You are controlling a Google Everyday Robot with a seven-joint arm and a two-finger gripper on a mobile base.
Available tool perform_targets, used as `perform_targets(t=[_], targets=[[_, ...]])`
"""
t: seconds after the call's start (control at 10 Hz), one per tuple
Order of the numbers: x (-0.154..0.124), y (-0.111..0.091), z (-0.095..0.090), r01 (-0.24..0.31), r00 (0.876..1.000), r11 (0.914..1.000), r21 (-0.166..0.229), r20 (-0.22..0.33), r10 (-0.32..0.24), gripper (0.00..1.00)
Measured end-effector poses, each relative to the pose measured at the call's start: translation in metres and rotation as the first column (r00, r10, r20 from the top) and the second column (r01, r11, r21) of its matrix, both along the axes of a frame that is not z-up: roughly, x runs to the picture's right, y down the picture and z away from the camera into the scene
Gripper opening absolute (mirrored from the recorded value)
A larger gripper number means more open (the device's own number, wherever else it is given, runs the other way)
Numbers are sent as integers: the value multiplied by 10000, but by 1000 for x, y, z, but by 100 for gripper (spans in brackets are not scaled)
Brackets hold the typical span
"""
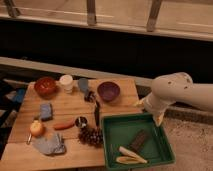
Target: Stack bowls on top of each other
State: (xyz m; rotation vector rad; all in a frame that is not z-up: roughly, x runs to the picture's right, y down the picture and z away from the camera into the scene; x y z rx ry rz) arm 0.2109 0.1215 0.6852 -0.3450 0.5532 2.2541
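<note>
Nearest, a green tray (115,141) sat at the wooden table's (70,102) right corner. Just beyond it, off the table's right edge, the white arm's gripper (149,107) hung with fingers spread, holding nothing. Farther back sat the purple bowl (108,91). The red-orange bowl (45,86) rested well apart at far left, beside a white cup (66,81). Neither was stacked. Probably best: pinch the purple bowl's rim, lift high, clear the cup.

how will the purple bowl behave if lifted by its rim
The purple bowl looks rigid, so a rim pinch should hold without it flexing. Wide and shallow, sitting upright, it seems unlikely to tip if nudged. The hand hangs open beside the green tray's right edge, apart from the bowl.
</note>
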Motion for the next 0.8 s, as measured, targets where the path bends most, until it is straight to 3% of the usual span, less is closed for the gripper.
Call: perform_targets(t=[0.3, 0.5, 0.8], targets=[[-36, -22, -2, 1050, 9942, 9934, 469, 166, -1059, 80], [-89, -39, 4, 1852, 9808, 9803, 689, 496, -1887, 80], [-146, -50, 14, 2447, 9646, 9665, 777, 816, -2507, 80]])
